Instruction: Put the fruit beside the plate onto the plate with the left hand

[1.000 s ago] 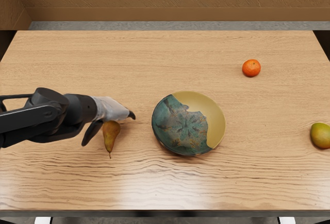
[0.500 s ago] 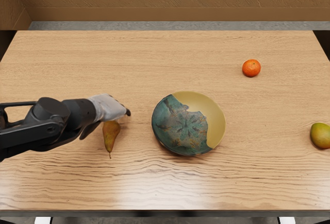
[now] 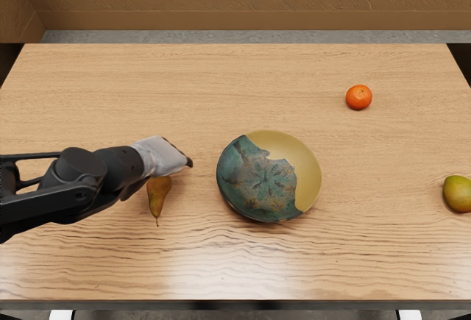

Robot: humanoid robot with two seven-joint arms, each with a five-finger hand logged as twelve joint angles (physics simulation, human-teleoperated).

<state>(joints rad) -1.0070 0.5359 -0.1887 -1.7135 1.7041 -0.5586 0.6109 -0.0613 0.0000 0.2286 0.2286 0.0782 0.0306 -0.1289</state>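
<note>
The grasp is the step in hand: the left hand (image 3: 160, 157) covers the top of the pear (image 3: 157, 196), which lies on the bench (image 3: 221, 84) near the plate (image 3: 303, 167), its grip impossible to tell, so next comes a sure hold, then a lift rightward onto the plate

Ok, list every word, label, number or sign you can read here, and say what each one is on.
None: there is no readable text in the head view.
The plate carries only a teal leaf-like pattern, no letters.
The pear, the orange, the green-yellow fruit at the right edge, the table and the left hand are unmarked.
</note>
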